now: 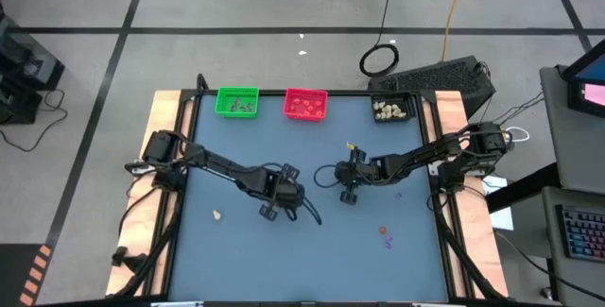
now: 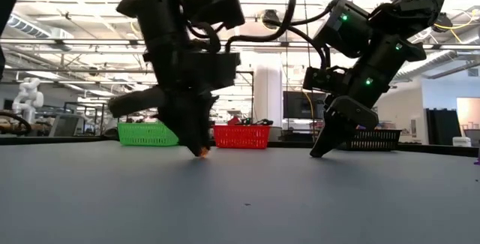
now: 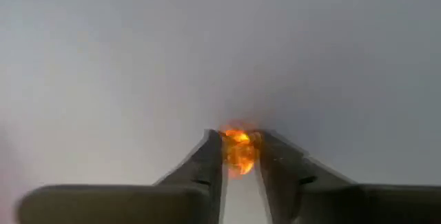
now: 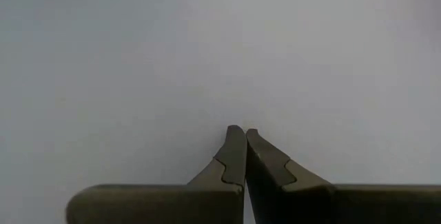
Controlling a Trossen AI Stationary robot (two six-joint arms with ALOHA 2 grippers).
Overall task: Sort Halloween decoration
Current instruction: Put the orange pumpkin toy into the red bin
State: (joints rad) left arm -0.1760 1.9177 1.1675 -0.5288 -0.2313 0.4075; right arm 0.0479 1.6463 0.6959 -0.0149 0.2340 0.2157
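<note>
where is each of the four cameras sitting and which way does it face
High view: above the table, facing straight down; both arms, green tray, red tray, black tray.
Low view: at tabletop height, facing level across to the trays; both grippers reach down.
Left wrist view: on the left arm, facing the table; left gripper around an orange trinket.
Right wrist view: on the right arm, facing bare table; right gripper shut, empty.
Shared: low and left wrist views both show the orange trinket.
</note>
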